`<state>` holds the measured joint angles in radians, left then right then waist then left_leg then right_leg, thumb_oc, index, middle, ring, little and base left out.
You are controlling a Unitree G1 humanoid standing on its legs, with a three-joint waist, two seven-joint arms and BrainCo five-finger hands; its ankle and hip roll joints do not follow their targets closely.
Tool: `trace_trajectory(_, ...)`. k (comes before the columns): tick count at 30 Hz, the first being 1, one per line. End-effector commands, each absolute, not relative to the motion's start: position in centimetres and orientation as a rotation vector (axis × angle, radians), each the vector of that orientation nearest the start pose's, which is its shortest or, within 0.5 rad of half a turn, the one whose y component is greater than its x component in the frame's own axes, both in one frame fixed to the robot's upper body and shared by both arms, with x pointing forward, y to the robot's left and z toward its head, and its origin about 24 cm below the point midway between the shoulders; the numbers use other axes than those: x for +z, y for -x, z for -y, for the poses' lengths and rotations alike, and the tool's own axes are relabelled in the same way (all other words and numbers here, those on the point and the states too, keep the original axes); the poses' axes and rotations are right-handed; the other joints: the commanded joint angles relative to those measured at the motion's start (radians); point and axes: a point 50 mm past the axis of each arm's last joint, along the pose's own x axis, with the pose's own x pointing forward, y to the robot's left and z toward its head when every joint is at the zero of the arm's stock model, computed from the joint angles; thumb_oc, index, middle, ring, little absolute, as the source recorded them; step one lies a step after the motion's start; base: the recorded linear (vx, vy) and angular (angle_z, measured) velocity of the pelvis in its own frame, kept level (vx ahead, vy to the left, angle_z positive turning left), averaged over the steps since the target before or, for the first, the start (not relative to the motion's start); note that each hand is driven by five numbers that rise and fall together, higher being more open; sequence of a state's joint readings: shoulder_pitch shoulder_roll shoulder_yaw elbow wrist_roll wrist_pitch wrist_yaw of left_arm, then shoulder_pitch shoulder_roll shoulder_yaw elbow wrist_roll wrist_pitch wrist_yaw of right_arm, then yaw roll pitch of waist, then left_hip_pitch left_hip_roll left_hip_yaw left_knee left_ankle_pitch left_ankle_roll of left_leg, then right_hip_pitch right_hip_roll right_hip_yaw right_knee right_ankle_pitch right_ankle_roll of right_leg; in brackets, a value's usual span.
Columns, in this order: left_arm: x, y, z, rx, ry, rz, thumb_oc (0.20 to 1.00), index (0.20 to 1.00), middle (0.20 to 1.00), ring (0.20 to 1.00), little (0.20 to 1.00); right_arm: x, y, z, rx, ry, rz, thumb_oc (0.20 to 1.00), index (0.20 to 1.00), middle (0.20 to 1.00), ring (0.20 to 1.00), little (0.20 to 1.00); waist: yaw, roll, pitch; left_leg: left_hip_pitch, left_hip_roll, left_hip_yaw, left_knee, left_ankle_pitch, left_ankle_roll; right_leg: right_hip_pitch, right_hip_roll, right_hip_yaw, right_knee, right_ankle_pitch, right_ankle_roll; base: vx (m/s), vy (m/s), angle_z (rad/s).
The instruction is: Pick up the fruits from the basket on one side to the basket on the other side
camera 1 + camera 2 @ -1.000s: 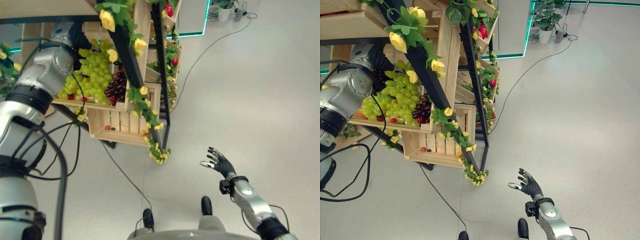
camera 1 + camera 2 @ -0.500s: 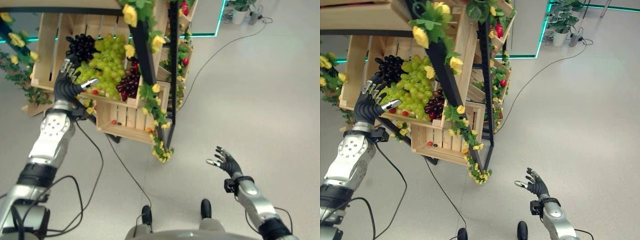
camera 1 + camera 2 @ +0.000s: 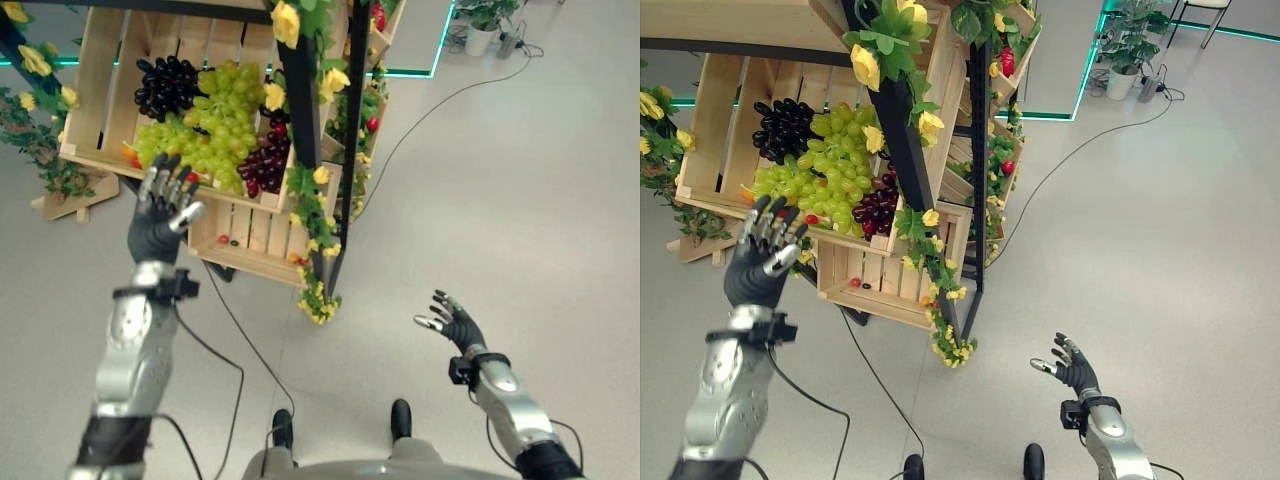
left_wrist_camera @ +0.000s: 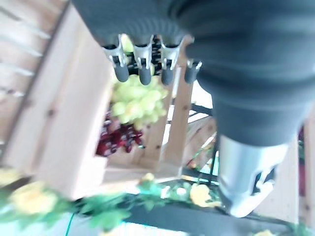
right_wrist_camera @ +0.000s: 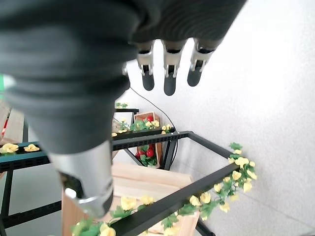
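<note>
We see the left hand raised with its fingers straight and spread, holding nothing, just in front of the lower edge of a tilted wooden crate on a black-framed stand trimmed with leaves and yellow flowers. Inside that crate lie green grapes, with black grapes above them and dark red grapes beside them. The right hand hangs low over the pale floor, well apart from the stand, its fingers loosely spread and empty.
</note>
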<state>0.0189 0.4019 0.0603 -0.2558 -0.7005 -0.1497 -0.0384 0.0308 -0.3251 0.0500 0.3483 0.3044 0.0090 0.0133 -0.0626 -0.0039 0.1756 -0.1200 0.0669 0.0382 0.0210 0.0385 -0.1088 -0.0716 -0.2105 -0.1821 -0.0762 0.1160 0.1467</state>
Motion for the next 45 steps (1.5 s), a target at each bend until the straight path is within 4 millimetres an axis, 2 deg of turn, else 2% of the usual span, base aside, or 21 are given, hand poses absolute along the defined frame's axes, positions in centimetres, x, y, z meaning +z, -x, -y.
trace_trajectory(1, 15.0, -23.4, -20.3, -0.264, 0.219, 0.466, 1.0, 1.0, 1.0, 1.0, 1.0, -0.9, -23.7, 22.5, -0.048, 0.022, -0.255, 1.0, 1.0, 1.0, 1.0, 1.0, -0.008, -0.023, -0.026, -0.084, -0.031, -0.016, 0.178, -0.193, 0.03, 0.03, -0.075, -0.021, 0.163, -0.23, 0.046, -0.02, 0.028, 0.05)
trace_trajectory(5, 14.3, -23.6, -17.8, -0.386, 0.19, 0.419, 1.0, 1.0, 1.0, 1.0, 1.0, -1.0, -23.2, 22.8, -0.065, 0.022, -0.258, 1.0, 1.0, 1.0, 1.0, 1.0, -0.022, -0.035, -0.028, -0.087, -0.033, -0.011, 0.171, -0.192, 0.034, 0.021, -0.077, -0.02, 0.151, -0.219, 0.044, -0.02, 0.033, 0.03)
trace_trajectory(10, 14.3, -24.0, -16.7, -0.433, 0.118, 0.413, 1.0, 1.0, 1.0, 1.0, 1.0, -0.6, -23.3, 23.1, -0.091, 0.025, -0.232, 1.0, 1.0, 1.0, 1.0, 1.0, -0.033, -0.044, -0.015, -0.111, -0.024, 0.005, 0.179, -0.188, 0.033, -0.017, -0.07, -0.02, 0.122, -0.179, 0.047, -0.11, 0.016, -0.02)
trace_trajectory(11, 14.4, -24.4, -16.4, -0.44, 0.093, 0.411, 1.0, 1.0, 1.0, 1.0, 1.0, -0.1, -23.8, 23.0, -0.101, 0.04, -0.207, 1.0, 1.0, 1.0, 1.0, 1.0, -0.031, -0.041, 0.011, -0.129, 0.009, 0.043, 0.213, -0.193, 0.029, -0.041, -0.065, -0.079, 0.151, -0.174, 0.054, -0.18, 0.003, -0.23)
trace_trajectory(15, 14.2, -25.2, -15.4, -0.467, 0.08, 0.394, 1.0, 1.0, 1.0, 1.0, 1.0, 0.6, -24.0, 23.4, -0.126, 0.051, -0.172, 1.0, 1.0, 1.0, 1.0, 1.0, -0.034, -0.028, 0.034, -0.14, 0.045, 0.085, 0.228, -0.175, 0.029, -0.021, -0.058, -0.091, 0.243, -0.216, 0.05, -0.19, 0.061, -0.85)
trace_trajectory(16, 14.2, -25.7, -14.6, -0.484, 0.089, 0.386, 1.0, 1.0, 1.0, 1.0, 1.0, 1.0, -23.8, 23.9, -0.159, 0.055, -0.153, 1.0, 1.0, 1.0, 1.0, 1.0, -0.03, -0.018, 0.03, -0.147, 0.076, 0.124, 0.231, -0.162, 0.029, 0.008, -0.077, -0.128, 0.286, -0.241, 0.04, -0.2, 0.057, -0.97)
trace_trajectory(20, 14.1, -26.4, -13.6, -0.493, 0.119, 0.371, 1.0, 1.0, 1.0, 1.0, 1.0, 1.8, -24.4, 24.0, -0.198, 0.047, -0.113, 1.0, 1.0, 1.0, 1.0, 1.0, -0.012, -0.017, 0.007, -0.159, 0.111, 0.215, 0.241, -0.144, 0.028, 0.094, -0.119, -0.213, 0.282, -0.235, 0.042, -0.16, 0.016, -0.7)
trace_trajectory(22, 13.9, -26.8, -13.5, -0.476, 0.113, 0.351, 1.0, 1.0, 1.0, 1.0, 1.0, 2.7, -25.3, 23.6, -0.198, 0.051, -0.075, 1.0, 1.0, 1.0, 1.0, 1.0, 0.015, -0.021, -0.009, -0.144, 0.159, 0.345, 0.284, -0.163, 0.024, 0.141, -0.161, -0.376, 0.309, -0.214, 0.056, -0.14, -0.02, -1.19)
trace_trajectory(23, 13.9, -26.8, -13.5, -0.475, 0.112, 0.351, 1.0, 1.0, 1.0, 1.0, 1.0, 2.7, -25.3, 23.6, -0.198, 0.051, -0.075, 1.0, 1.0, 1.0, 1.0, 1.0, 0.017, -0.022, -0.006, -0.141, 0.16, 0.347, 0.29, -0.169, 0.023, 0.143, -0.162, -0.373, 0.312, -0.217, 0.057, -0.11, -0.059, -1.59)
trace_trajectory(24, 13.7, -26.6, -13.9, -0.459, 0.118, 0.344, 1.0, 1.0, 1.0, 1.0, 1.0, 2.8, -25.3, 23.4, -0.188, 0.055, -0.072, 1.0, 1.0, 1.0, 1.0, 1.0, 0.019, -0.027, -0.008, -0.128, 0.188, 0.417, 0.316, -0.166, 0.026, 0.159, -0.157, -0.43, 0.313, -0.233, 0.054, -0.09, -0.025, -1.59)
trace_trajectory(28, 12.5, -26.6, -14.3, -0.428, 0.166, 0.29, 1.0, 1.0, 1.0, 1.0, 1.0, 2.6, -24.7, 23.3, -0.18, 0.045, -0.079, 1.0, 1.0, 1.0, 1.0, 1.0, 0.005, -0.021, 0.008, -0.103, 0.244, 0.478, 0.359, -0.151, 0.004, 0.123, -0.149, -0.421, 0.309, -0.281, 0.03, -0.09, -0.239, -1.94)
trace_trajectory(29, 11.7, -26.7, -14.5, -0.396, 0.215, 0.262, 1.0, 1.0, 1.0, 1.0, 1.0, 2.0, -23.8, 23.9, -0.205, 0.034, -0.105, 1.0, 1.0, 1.0, 1.0, 1.0, -0.026, -0.016, 0.007, -0.101, 0.27, 0.495, 0.372, -0.132, -0.017, 0.15, -0.102, -0.402, 0.203, -0.289, 0.031, -0.06, -0.235, -1.35)
trace_trajectory(34, 10.9, -26.4, -14.9, -0.347, 0.266, 0.237, 1.0, 1.0, 1.0, 1.0, 1.0, 1.9, -23.0, 24.7, -0.223, 0.032, -0.116, 1.0, 1.0, 1.0, 1.0, 1.0, -0.066, 0.015, 0.014, -0.052, 0.324, 0.52, 0.339, -0.066, -0.062, 0.156, -0.007, -0.324, 0.122, -0.312, 0.004, -0.03, -0.247, -0.88)
trace_trajectory(36, 10.4, -26.4, -14.9, -0.338, 0.28, 0.22, 1.0, 1.0, 1.0, 1.0, 1.0, 1.8, -22.7, 25.0, -0.227, 0.038, -0.123, 1.0, 1.0, 1.0, 1.0, 1.0, -0.077, 0.021, 0.022, -0.038, 0.328, 0.518, 0.327, -0.054, -0.068, 0.164, 0.024, -0.294, 0.107, -0.327, -0.014, 0.0, -0.247, -0.51)
trace_trajectory(38, 10.1, -26.4, -15.0, -0.311, 0.306, 0.211, 1.0, 1.0, 1.0, 1.0, 1.0, 1.7, -22.1, 25.8, -0.258, 0.027, -0.124, 1.0, 1.0, 1.0, 1.0, 1.0, -0.102, 0.026, 0.039, -0.028, 0.319, 0.467, 0.325, -0.058, -0.081, 0.158, 0.063, -0.255, 0.114, -0.356, -0.047, 0.02, -0.226, -0.56)
trace_trajectory(40, 10.0, -26.5, -15.1, -0.305, 0.309, 0.207, 1.0, 1.0, 1.0, 1.0, 1.0, 1.9, -22.1, 25.8, -0.258, 0.025, -0.118, 1.0, 1.0, 1.0, 1.0, 1.0, -0.109, 0.029, 0.043, -0.024, 0.321, 0.454, 0.334, -0.063, -0.083, 0.16, 0.074, -0.242, 0.111, -0.362, -0.056, -0.01, -0.138, -0.35)
trace_trajectory(41, 10.1, -26.6, -15.1, -0.292, 0.311, 0.217, 1.0, 1.0, 1.0, 1.0, 1.0, 1.9, -22.0, 25.8, -0.262, 0.026, -0.113, 1.0, 1.0, 1.0, 1.0, 1.0, -0.105, 0.029, 0.051, -0.035, 0.306, 0.409, 0.344, -0.048, -0.069, 0.143, 0.083, -0.235, 0.121, -0.355, -0.068, 0.0, -0.218, -0.28)
trace_trajectory(42, 10.3, -26.7, -15.3, -0.27, 0.313, 0.232, 1.0, 1.0, 1.0, 1.0, 1.0, 2.2, -22.5, 25.6, -0.253, 0.03, -0.099, 1.0, 1.0, 1.0, 1.0, 1.0, -0.085, 0.026, 0.062, -0.043, 0.215, 0.228, 0.359, -0.107, -0.059, 0.131, 0.094, -0.187, 0.137, -0.367, -0.081, -0.02, -0.147, -0.3)
trace_trajectory(43, 10.4, -26.7, -15.3, -0.269, 0.313, 0.233, 1.0, 1.0, 1.0, 1.0, 1.0, 2.2, -22.5, 25.6, -0.253, 0.029, -0.098, 1.0, 1.0, 1.0, 1.0, 1.0, -0.087, 0.025, 0.062, -0.045, 0.212, 0.228, 0.357, -0.103, -0.057, 0.129, 0.092, -0.188, 0.137, -0.365, -0.08, 0.15, -0.157, -0.6)
trace_trajectory(44, 9.8, -26.5, -15.7, -0.232, 0.318, 0.221, 1.0, 1.0, 1.0, 1.0, 1.0, 2.3, -22.9, 25.3, -0.229, 0.04, -0.094, 1.0, 1.0, 1.0, 1.0, 1.0, -0.046, 0.017, 0.077, -0.075, 0.069, -0.022, 0.382, -0.166, -0.052, 0.116, 0.106, -0.083, 0.161, -0.366, -0.08, 0.09, -0.066, -0.72)
trace_trajectory(45, 9.8, -26.5, -15.7, -0.232, 0.318, 0.222, 1.0, 1.0, 1.0, 1.0, 1.0, 2.3, -22.9, 25.3, -0.229, 0.04, -0.094, 1.0, 1.0, 1.0, 1.0, 1.0, -0.046, 0.017, 0.075, -0.079, 0.067, -0.022, 0.382, -0.163, -0.051, 0.112, 0.105, -0.083, 0.161, -0.364, -0.08, 0.14, -0.123, -0.91)
